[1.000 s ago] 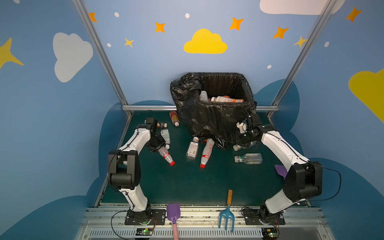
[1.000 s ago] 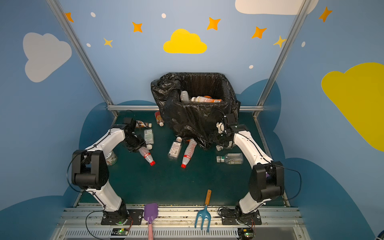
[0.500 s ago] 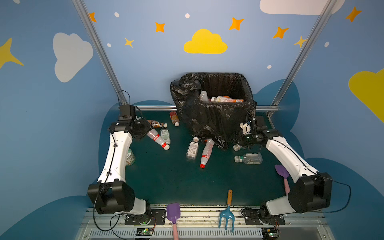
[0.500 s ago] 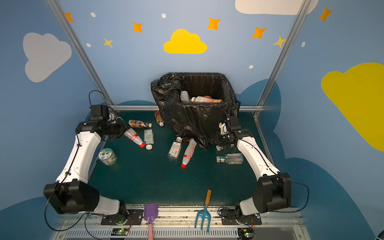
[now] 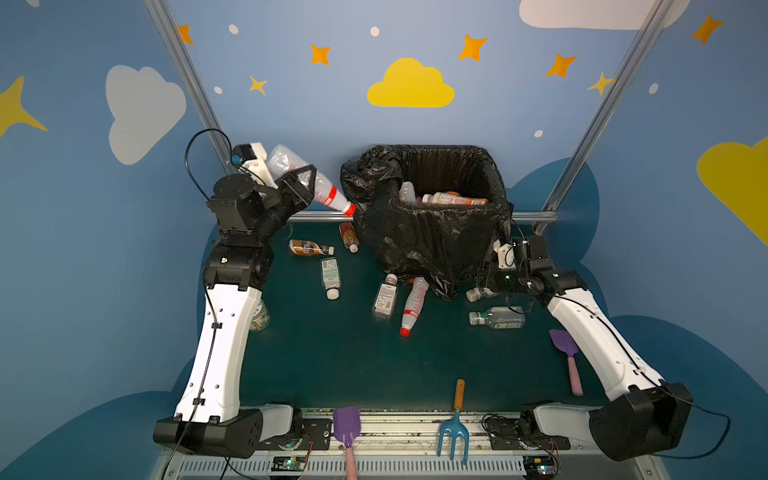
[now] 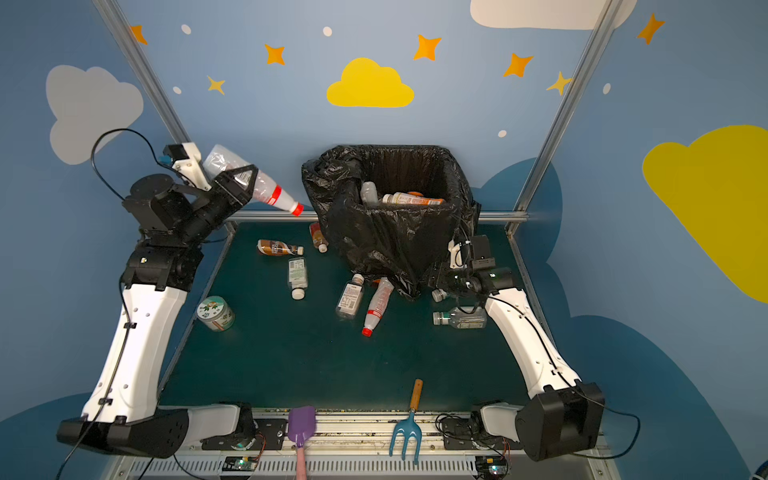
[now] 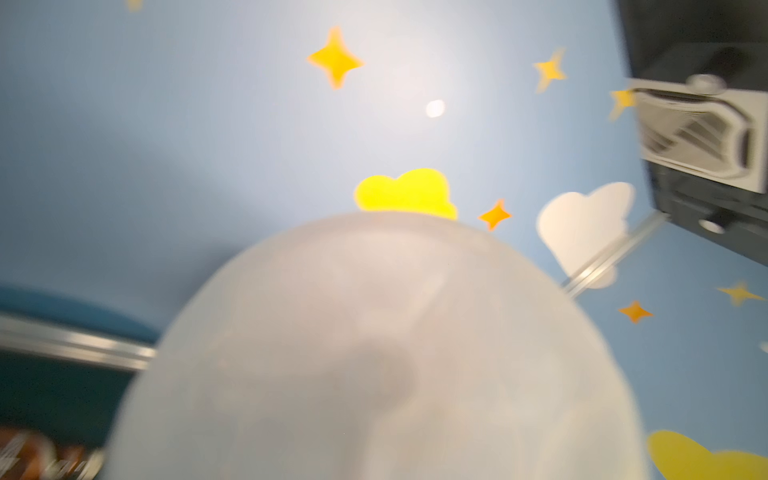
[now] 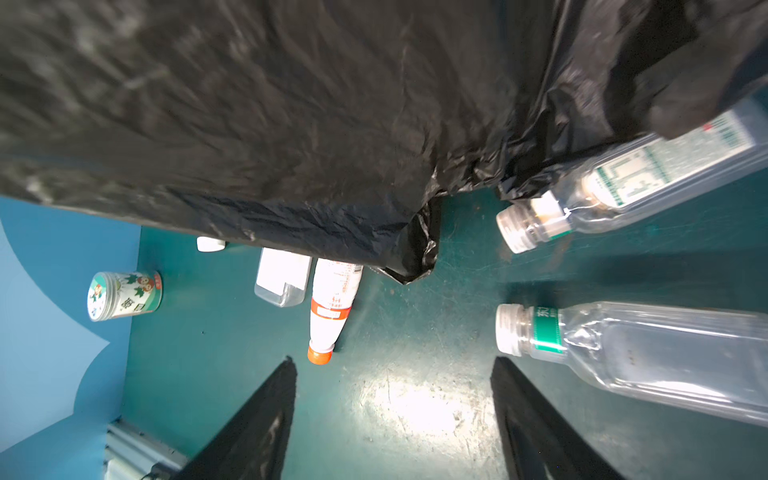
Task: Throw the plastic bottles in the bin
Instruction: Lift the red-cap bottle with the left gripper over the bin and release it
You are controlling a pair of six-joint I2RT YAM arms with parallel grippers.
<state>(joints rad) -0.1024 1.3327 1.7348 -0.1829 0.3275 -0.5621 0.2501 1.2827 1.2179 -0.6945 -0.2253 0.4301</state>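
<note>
Left gripper [image 5: 303, 185], raised beside the bin [image 5: 415, 245], pinches a clear red-capped bottle [image 5: 330, 194] tilted cap-first toward the black rim, seemingly for dropping in, while the right gripper [image 8: 393, 362] hangs spread low over the desk [image 5: 332, 361] near a green-banded bottle [image 8: 648, 353] it could take next.

Eight bottles [image 5: 415, 299] outside the bin [image 5: 419, 245], at least two inside; one jar [image 6: 215, 313], two shovels [image 5: 346, 422], one rake [image 5: 453, 436].
</note>
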